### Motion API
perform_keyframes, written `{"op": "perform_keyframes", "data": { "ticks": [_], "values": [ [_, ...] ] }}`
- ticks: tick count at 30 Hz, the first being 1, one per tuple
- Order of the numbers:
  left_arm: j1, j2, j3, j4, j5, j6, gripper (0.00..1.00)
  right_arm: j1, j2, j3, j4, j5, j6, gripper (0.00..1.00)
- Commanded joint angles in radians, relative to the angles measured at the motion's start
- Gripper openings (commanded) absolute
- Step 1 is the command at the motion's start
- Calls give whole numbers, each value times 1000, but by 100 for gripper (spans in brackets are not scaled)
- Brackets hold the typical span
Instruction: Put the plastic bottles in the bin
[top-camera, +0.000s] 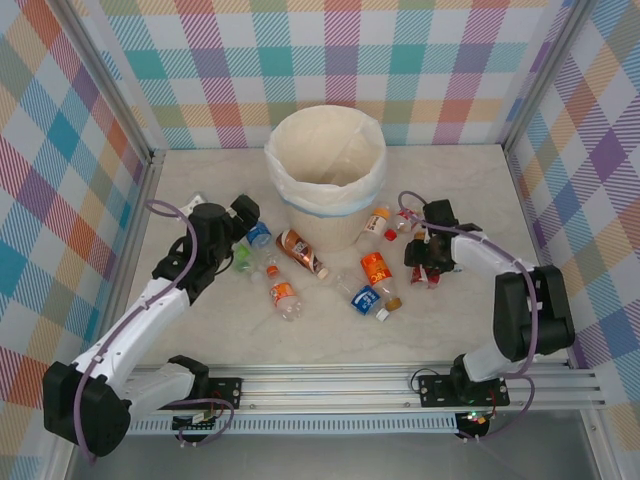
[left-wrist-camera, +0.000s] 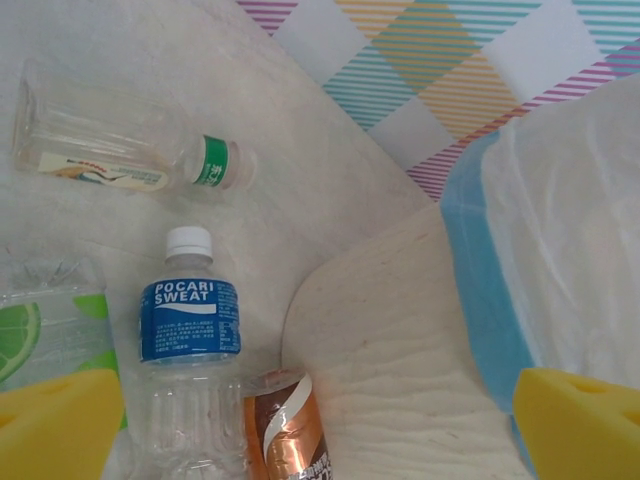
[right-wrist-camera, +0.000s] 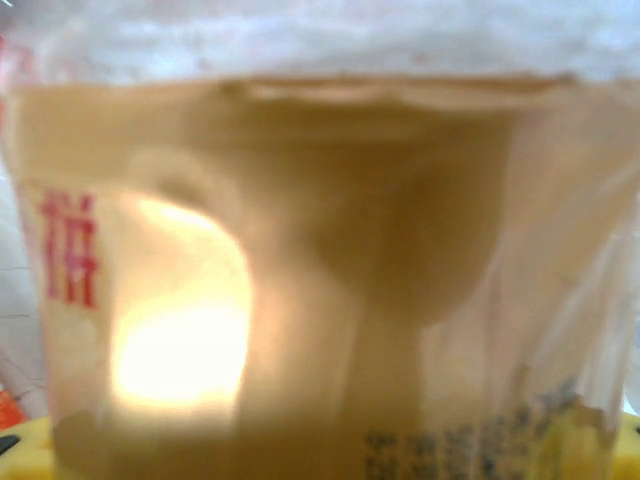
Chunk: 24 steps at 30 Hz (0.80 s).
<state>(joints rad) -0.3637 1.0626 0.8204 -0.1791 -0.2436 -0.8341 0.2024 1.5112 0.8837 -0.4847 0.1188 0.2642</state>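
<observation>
Bin at 12 o'clock, mouth up for drops. My left gripper spread wide at bin's 8 o'clock, held high and tilted over the table. My right gripper at bin's 4 o'clock, pressed close on red-printed bottle; can't tell if gripped. Other bottles strewn at 6 o'clock.

One bin stands on the bench. The plastic bottles number ten as far as the top view lets me count; where they crowd together I may be one off. Four lie near the left jaws: one clear bottle with a green band, one Pocari Sweat bottle, one lime-labelled bottle and one brown-labelled bottle. Three lie between the two pairs of jaws: two orange-labelled, one blue-labelled. Two more lie just past the right jaws, toward the bin. One red-marked bottle sits right at the right jaws.
</observation>
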Motion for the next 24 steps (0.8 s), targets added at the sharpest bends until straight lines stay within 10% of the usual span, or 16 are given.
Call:
{"op": "perform_keyframes", "data": {
  "ticks": [1,24],
  "values": [
    [15,8,-13,49,16,-35,100,4,-69,-41,81,7,-8,51],
    [42,12,-55,66,45,-73,100,5,-611,-54,479,-258,107,46]
  ]
}}
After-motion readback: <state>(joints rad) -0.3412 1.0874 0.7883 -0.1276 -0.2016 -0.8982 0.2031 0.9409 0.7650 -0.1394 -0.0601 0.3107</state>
